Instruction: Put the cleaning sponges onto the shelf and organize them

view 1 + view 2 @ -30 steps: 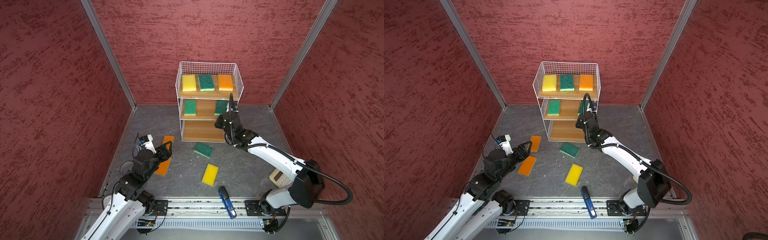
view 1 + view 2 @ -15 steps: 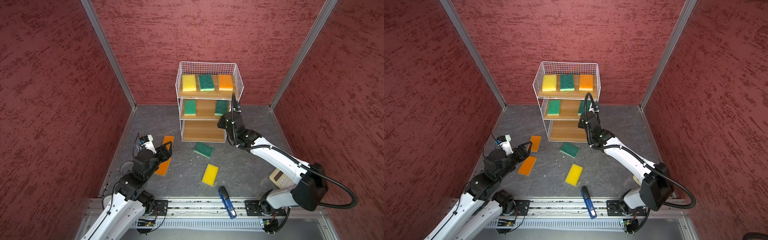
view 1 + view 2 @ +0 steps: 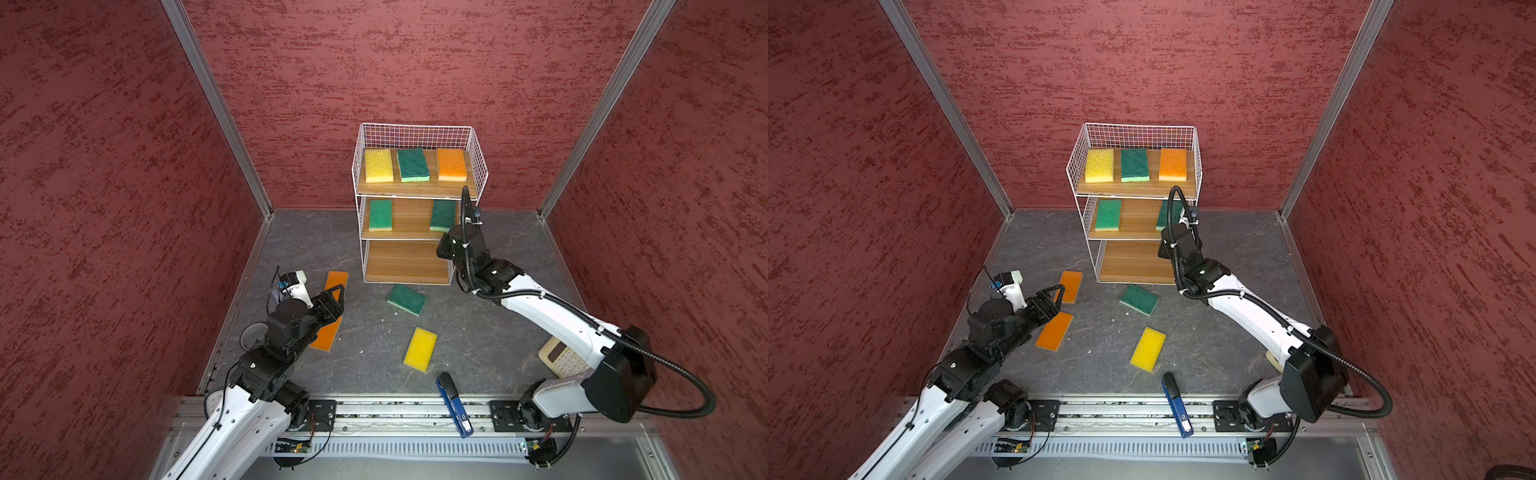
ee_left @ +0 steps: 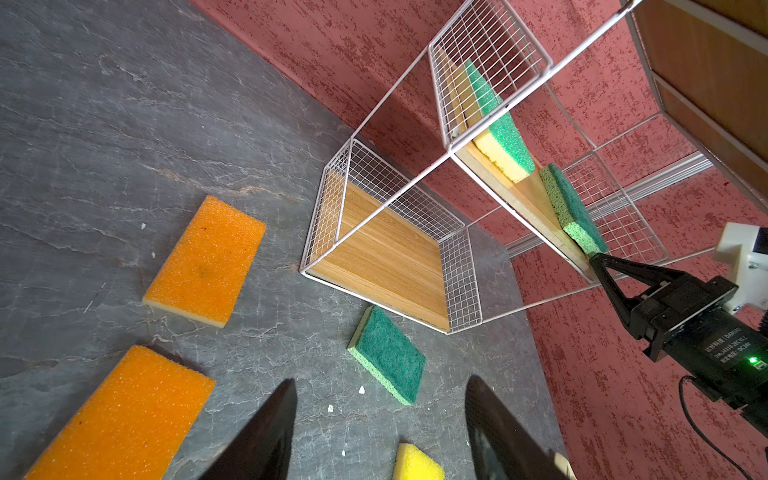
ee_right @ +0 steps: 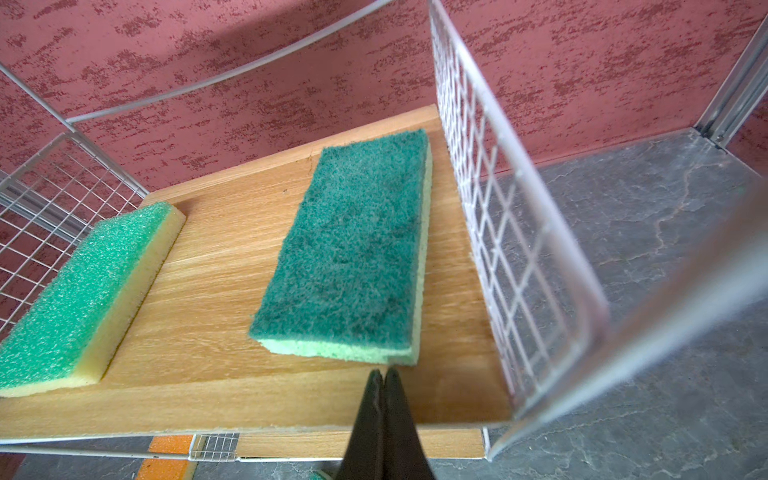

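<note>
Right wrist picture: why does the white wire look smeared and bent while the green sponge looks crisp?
Right wrist view: the shelf's side grid sits close to the lens, so it blurs; its upper rod bows from wide-angle distortion; the dark green sponge, further off, is sharp. Both top views: the shelf looks straight and crisp.

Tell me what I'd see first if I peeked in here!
The tall white shelf by the back wall, with five bright sponges on its top two boards. Four more lie scattered on the grey floor, like the yellow sponge. The right gripper, shut, points at a green sponge on the middle board.
</note>
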Action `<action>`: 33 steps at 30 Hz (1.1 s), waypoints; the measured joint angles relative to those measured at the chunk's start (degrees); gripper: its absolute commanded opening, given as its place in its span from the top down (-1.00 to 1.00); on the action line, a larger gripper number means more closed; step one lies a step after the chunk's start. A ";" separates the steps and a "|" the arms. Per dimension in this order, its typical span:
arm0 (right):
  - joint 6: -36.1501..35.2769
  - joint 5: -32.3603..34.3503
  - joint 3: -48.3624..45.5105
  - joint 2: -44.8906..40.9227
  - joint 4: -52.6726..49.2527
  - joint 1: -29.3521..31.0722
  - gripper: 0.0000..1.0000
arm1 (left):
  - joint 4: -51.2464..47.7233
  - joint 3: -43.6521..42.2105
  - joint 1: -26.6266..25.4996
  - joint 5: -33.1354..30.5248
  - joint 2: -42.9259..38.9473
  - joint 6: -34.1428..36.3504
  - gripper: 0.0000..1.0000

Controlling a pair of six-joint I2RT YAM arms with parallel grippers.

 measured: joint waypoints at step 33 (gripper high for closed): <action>2.58 0.44 -3.19 -23.37 -18.27 2.43 0.87 | -3.85 7.85 -13.62 -5.70 10.23 4.39 0.27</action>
